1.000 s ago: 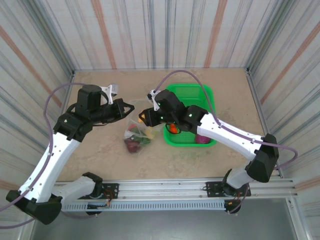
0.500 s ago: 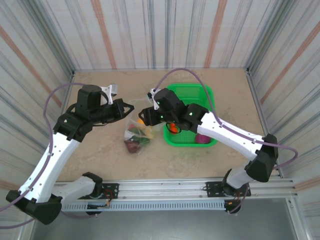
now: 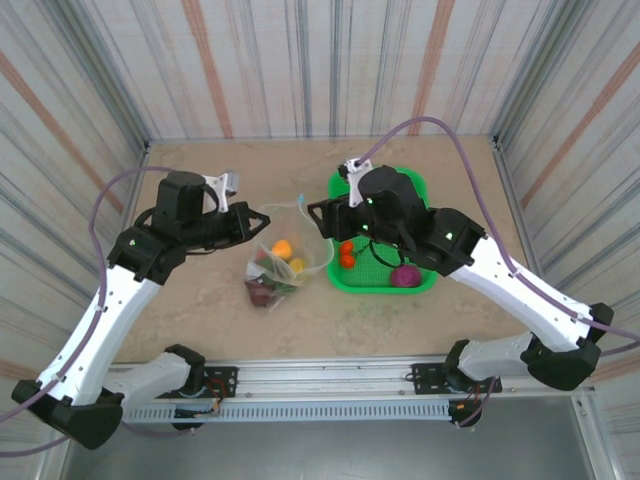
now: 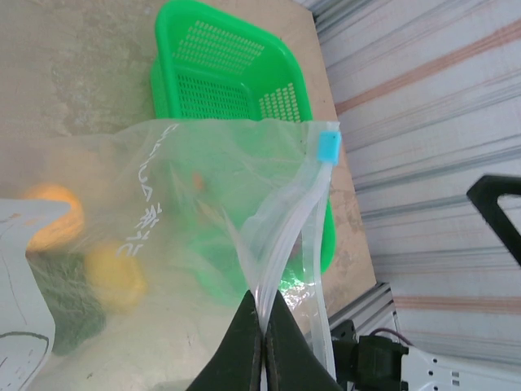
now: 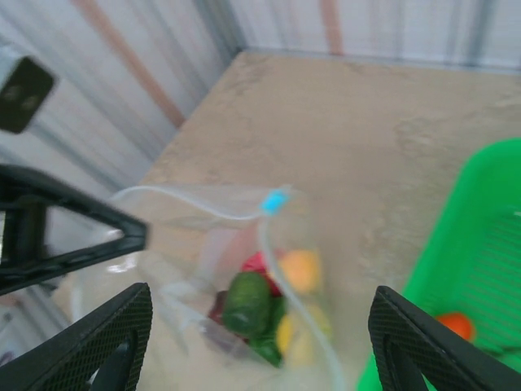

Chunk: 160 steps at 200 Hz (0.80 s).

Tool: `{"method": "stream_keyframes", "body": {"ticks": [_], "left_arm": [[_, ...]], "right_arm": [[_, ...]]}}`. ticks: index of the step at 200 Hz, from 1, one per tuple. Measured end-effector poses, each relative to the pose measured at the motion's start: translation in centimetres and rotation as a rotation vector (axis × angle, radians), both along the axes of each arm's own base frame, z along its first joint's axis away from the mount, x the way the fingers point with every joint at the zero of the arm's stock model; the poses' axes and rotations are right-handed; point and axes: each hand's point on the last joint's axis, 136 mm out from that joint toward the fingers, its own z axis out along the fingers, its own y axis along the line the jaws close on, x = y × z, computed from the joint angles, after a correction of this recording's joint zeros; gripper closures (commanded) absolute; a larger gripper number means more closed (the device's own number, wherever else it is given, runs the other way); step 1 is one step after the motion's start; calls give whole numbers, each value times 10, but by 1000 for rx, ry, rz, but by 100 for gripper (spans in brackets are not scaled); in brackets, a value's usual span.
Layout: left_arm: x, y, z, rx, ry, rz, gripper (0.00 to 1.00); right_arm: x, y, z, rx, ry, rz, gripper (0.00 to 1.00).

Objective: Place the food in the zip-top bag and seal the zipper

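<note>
Top external view: the left end effector (image 3: 262,217) grips the upper edge of the clear bag (image 3: 308,255), which sags onto the bench (image 3: 200,170) just left of the green basket (image 3: 385,289). Through the plastic show an orange piece (image 3: 283,247), a yellow piece (image 3: 296,265), a green piece (image 3: 272,277) and a dark red piece (image 3: 262,292) of toy food. An orange-red piece (image 3: 347,258) and a magenta piece (image 3: 405,275) lie in the basket. The right end effector (image 3: 318,212) hovers over the basket's left rim, beside the bag's mouth.

Left wrist view — the fingers (image 4: 244,342) are pressed together on the zipper (image 4: 285,236) strip. The light-blue slider (image 4: 327,148) sits at the bag's upper corner, and the two tracks run apart between slider and fingers.

Right wrist view — the fingers (image 5: 106,342) stand wide apart with nothing between them, above the bag and its food.
</note>
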Motion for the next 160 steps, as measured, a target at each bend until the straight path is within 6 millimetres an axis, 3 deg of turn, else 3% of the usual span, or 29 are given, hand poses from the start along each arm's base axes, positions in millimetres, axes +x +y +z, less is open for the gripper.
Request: {"method": "stream_keyframes", "body": {"ticks": [18, 42, 68, 101, 160], "left_arm": [[-1, 0, 0, 4, -3, -8, 100], [-1, 0, -1, 8, -8, -12, 100], [-1, 0, -2, 10, -7, -12, 100], [-2, 1, -2, 12, -9, -14, 100], [-4, 1, -10, 19, 2, -15, 100]], "right_arm": [[11, -31, -26, -39, 52, -91, 28], [23, -73, -85, -129, 190, -209, 27], [21, -97, -141, -257, 337, -257, 24], [14, -104, -177, -378, 440, -262, 23], [3, -152, -242, -559, 660, -359, 13]]}}
